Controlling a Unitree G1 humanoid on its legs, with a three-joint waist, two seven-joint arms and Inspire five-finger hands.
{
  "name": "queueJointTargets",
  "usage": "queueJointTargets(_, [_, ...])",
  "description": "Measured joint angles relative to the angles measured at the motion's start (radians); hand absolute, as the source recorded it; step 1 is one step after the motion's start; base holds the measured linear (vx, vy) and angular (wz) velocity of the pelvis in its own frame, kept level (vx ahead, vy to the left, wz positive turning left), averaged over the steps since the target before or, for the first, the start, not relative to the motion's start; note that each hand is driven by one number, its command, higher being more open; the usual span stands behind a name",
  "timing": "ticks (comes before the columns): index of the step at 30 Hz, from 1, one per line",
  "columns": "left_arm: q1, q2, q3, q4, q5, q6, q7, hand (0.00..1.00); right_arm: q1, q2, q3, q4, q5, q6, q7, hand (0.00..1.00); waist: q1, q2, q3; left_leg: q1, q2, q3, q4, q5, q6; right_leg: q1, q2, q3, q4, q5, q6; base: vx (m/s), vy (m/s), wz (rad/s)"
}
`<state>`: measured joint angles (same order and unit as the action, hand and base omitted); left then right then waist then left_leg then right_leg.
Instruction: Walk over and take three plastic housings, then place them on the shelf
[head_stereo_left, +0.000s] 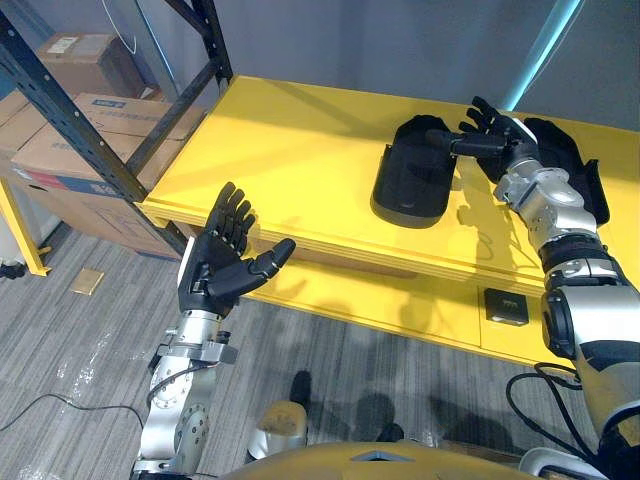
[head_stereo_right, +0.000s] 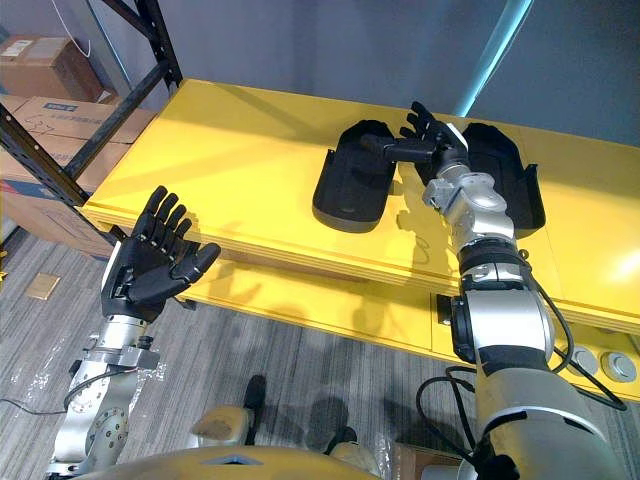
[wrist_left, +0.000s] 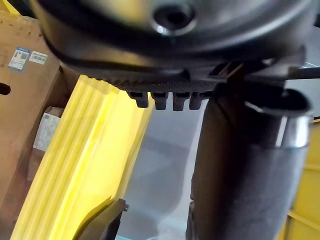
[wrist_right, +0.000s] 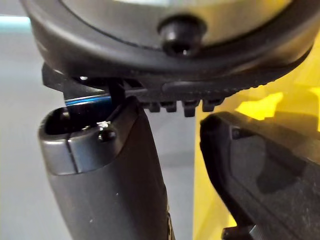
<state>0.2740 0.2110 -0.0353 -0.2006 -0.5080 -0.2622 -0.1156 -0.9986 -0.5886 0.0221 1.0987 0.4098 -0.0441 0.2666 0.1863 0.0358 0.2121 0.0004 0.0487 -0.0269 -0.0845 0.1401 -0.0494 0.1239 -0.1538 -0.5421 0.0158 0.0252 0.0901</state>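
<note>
Plastic housings (head_stereo_left: 413, 185) (head_stereo_left: 580, 170), two, lie on one yellow shelf (head_stereo_left: 280, 150).

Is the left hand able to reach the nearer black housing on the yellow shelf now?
Probably yes. The left hand is open and empty before the shelf, and bare shelf lies between it and the housing. The right hand, open at the housing's far side, may crowd it.

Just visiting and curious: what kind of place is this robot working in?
Probably a warehouse or storeroom: a yellow shelf on a dark metal rack, stacked cardboard boxes beside it, and black plastic housings lying on the shelf.
</note>
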Motion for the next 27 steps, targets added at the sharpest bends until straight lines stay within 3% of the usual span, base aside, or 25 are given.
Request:
queueJointTargets(4, [0.004,0.002,-0.018,0.000,0.000,-0.023,0.026,1.00,0.015,-0.002,0.007,-0.132,-0.014,-0.073,-0.167,1.00,-0.003,0.000,0.007,0.006,0.002,0.015,0.000,-0.001,-0.001,-0.003,-0.001,0.013,-0.001,0.000,0.000,0.00,-0.012,-0.10])
queueJointTargets(6, [0.006,0.001,-0.018,0.000,0.000,-0.026,0.029,1.00,0.129,-0.007,-0.024,-0.421,-0.015,-0.132,-0.237,1.00,-0.013,0.000,0.007,0.011,0.001,0.025,0.000,-0.006,0.000,-0.003,-0.003,0.023,-0.001,0.000,0.001,0.03,-0.009,-0.13])
queueJointTargets(9, [0.010,-0.006,0.000,0.000,0.000,-0.026,0.029,1.00,0.316,-0.004,-0.056,-0.800,-0.057,-0.192,-0.272,1.00,-0.032,-0.001,0.007,0.019,0.000,0.052,0.000,-0.017,0.000,-0.010,-0.006,0.048,-0.001,0.000,0.001,0.03,0.001,-0.23])
queueJointTargets(13, [0.013,-0.017,0.025,-0.023,0.002,-0.036,0.029,1.00,0.591,0.098,-0.078,-1.105,-0.215,-0.209,-0.277,1.00,-0.078,-0.014,0.006,0.039,0.002,0.088,-0.004,-0.031,-0.001,-0.011,-0.013,0.083,-0.001,0.000,0.001,0.02,0.004,-0.26])
queueJointTargets(19, [0.009,-0.028,0.009,-0.126,0.013,-0.046,0.027,1.00,0.886,0.197,-0.012,-1.175,-0.470,-0.181,-0.283,1.00,-0.118,-0.033,-0.006,0.044,0.007,0.126,-0.004,-0.055,-0.008,-0.018,-0.011,0.112,-0.009,0.003,0.007,-0.01,-0.007,-0.20])
queueJointTargets(27, [0.076,-0.038,0.013,-0.126,0.045,-0.044,0.064,1.00,0.989,0.235,0.069,-1.187,-0.720,-0.191,-0.378,1.00,-0.122,-0.047,-0.056,0.047,0.014,0.144,-0.001,-0.059,-0.009,-0.022,-0.002,0.135,-0.019,0.005,0.007,0.03,-0.025,-0.06])
